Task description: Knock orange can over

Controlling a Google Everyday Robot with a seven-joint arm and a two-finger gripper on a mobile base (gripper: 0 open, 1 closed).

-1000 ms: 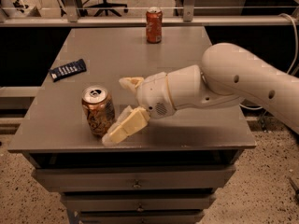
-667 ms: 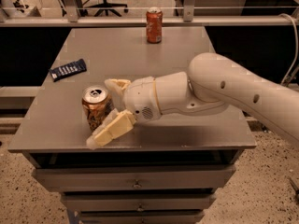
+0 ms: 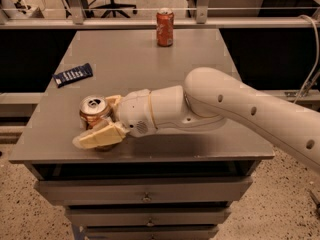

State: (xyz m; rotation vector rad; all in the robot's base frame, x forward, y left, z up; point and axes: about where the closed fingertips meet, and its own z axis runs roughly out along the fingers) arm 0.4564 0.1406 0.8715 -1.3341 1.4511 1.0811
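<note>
The orange can (image 3: 93, 110), shiny copper-orange with a silver top, is near the front left corner of the grey table (image 3: 150, 64). My gripper (image 3: 95, 121) is open and straddles it. The near finger (image 3: 99, 136) lies in front of the can and hides its middle. The far finger (image 3: 114, 100) is just behind it, at its right. The can looks upright or slightly leaning; I cannot tell which. The white arm (image 3: 225, 104) comes in from the right.
A plainer red-orange can (image 3: 165, 27) stands at the back middle of the table. A dark blue packet (image 3: 73, 74) lies at the left edge. Drawers (image 3: 145, 196) sit below the tabletop. A railing and an office chair are behind the table.
My gripper has moved left along the front of the table. Its fingers, earlier to the right of the orange can, now sit on either side of it.
</note>
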